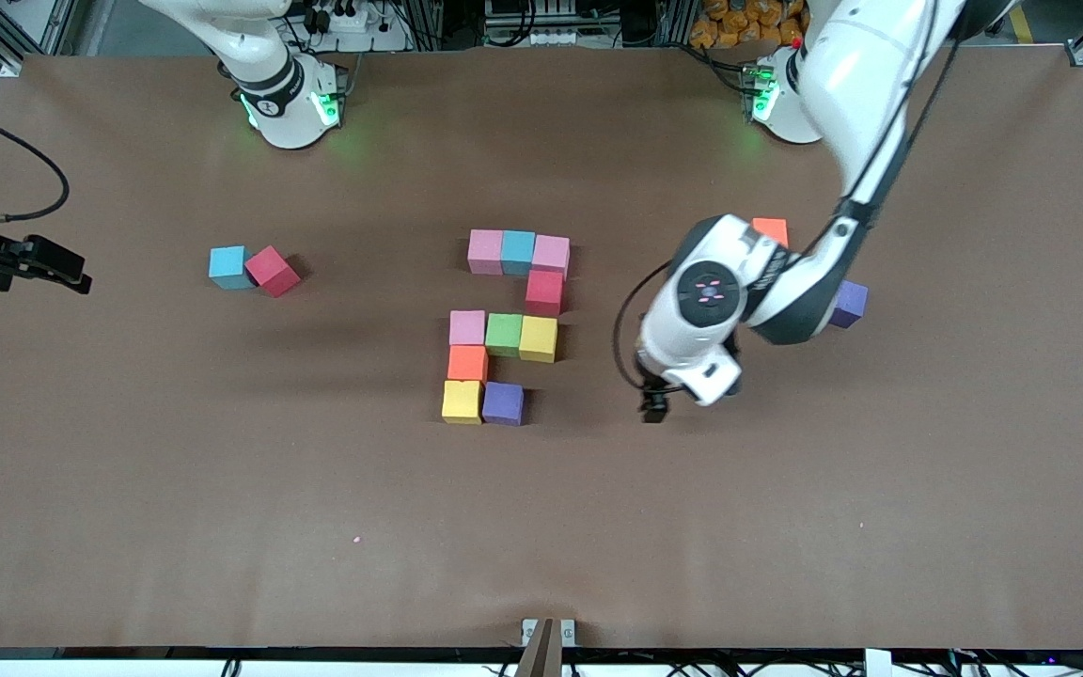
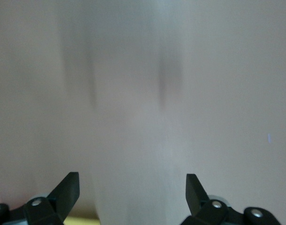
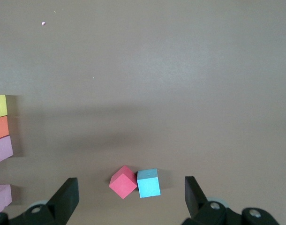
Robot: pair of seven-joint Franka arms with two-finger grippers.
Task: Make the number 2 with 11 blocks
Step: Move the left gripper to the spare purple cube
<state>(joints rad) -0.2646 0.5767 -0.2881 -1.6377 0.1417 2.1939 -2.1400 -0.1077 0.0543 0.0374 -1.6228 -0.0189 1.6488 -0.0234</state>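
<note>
Left gripper wide open, empty, above bare table; right gripper likewise open.

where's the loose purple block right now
In the front view the loose purple block sits toward the left arm's end of the table, partly hidden by that arm, slightly nearer the camera than the loose orange block.
</note>
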